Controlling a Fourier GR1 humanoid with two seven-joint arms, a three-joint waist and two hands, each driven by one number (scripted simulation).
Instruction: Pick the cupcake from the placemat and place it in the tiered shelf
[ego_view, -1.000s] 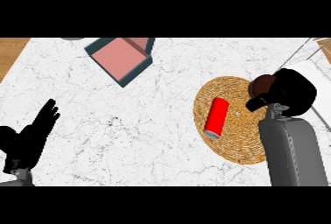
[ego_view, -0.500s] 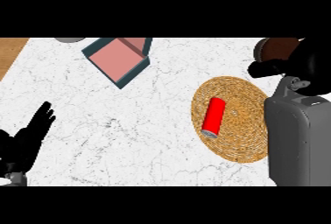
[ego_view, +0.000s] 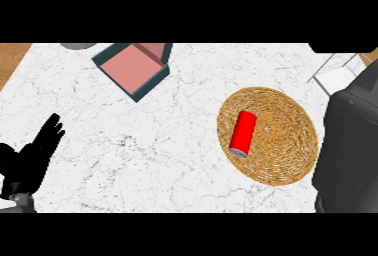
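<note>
My right forearm rises as a grey bulk along the right edge of the head view, and it runs out past the top of the frame, so only a black edge of my right hand shows and I cannot tell whether its fingers are curled or straight. The cupcake does not show anywhere; I judge it is beyond the frame with the rest of that hand, up toward the tiered shelf, of which only a pale corner peeks in at the upper right, but I cannot confirm that. The woven placemat lies on the marble counter just beside my forearm, and the only thing on it is a red can lying on its side, left where it is because it is no part of this job. My left hand rests at the lower left edge, fingers straight and relaxed, holding nothing, kept well apart from the work so it blocks nothing. A pink tray with a dark rim sits tilted near the top edge, also out of the path.
</note>
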